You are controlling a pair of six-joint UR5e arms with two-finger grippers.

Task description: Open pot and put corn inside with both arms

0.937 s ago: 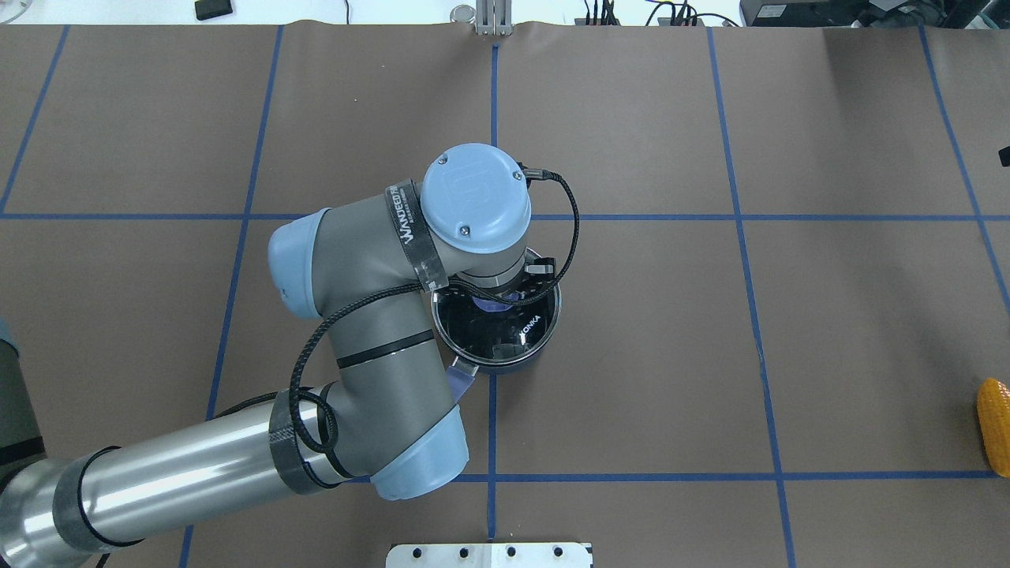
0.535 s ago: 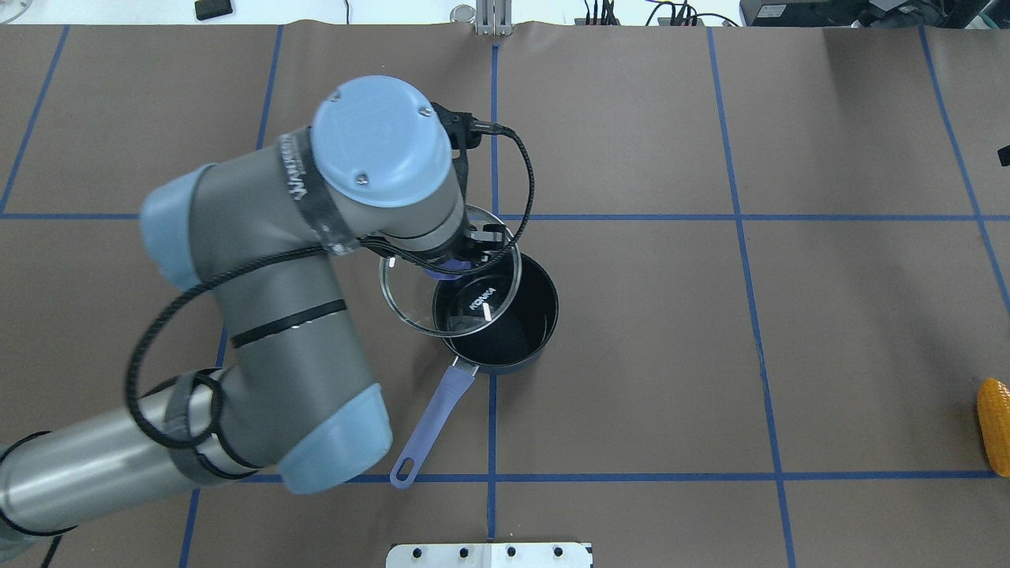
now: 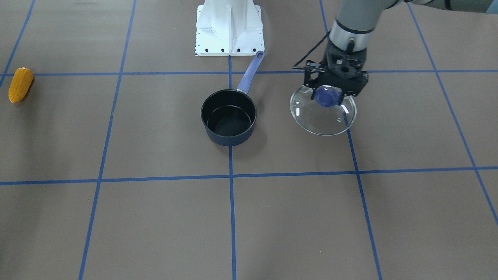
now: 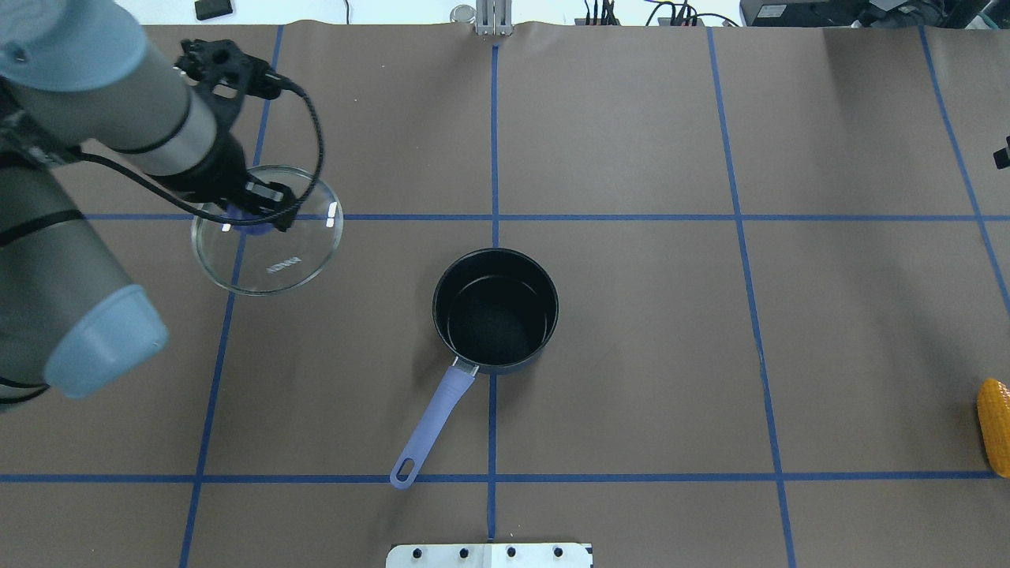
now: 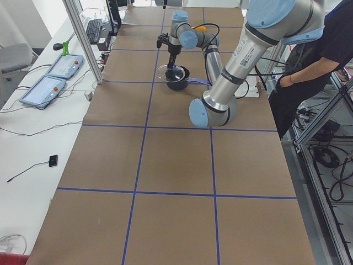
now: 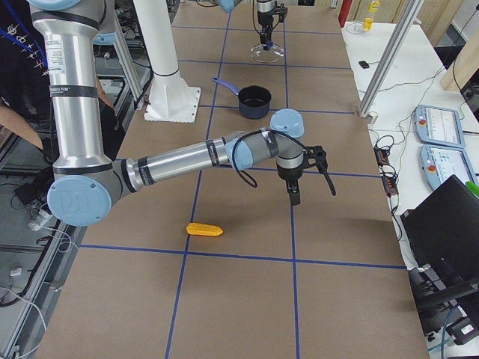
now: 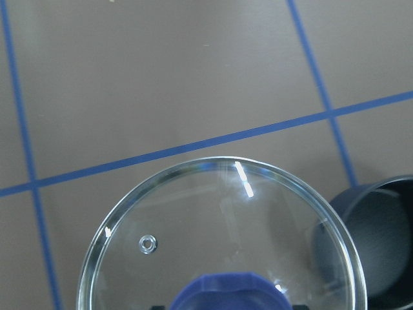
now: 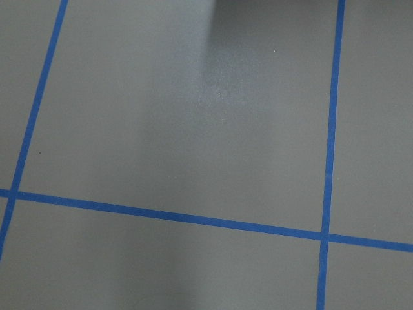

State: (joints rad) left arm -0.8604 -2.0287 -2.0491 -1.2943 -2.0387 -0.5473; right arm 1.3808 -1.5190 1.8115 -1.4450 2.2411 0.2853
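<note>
The dark navy pot (image 4: 495, 309) stands open mid-table, its periwinkle handle (image 4: 432, 424) pointing toward the robot; it also shows in the front view (image 3: 228, 116). My left gripper (image 4: 254, 217) is shut on the blue knob of the round glass lid (image 4: 272, 260) and holds it left of the pot; it also shows in the front view (image 3: 330, 93). The corn (image 4: 994, 426) lies on the right part of the table, and in the right side view (image 6: 204, 229). My right gripper (image 6: 293, 196) points down above the table beyond the corn; it is open.
The white pedestal base (image 3: 229, 27) stands behind the pot's handle. Blue tape lines grid the brown table cover. An operator (image 5: 314, 49) stands by the robot's side. Control pendants (image 6: 441, 127) lie on the white bench beyond the table's far edge.
My left arm lifted the glass lid off the pot and carried it left and away from the robot. The pot now stands open with its handle uncovered.
</note>
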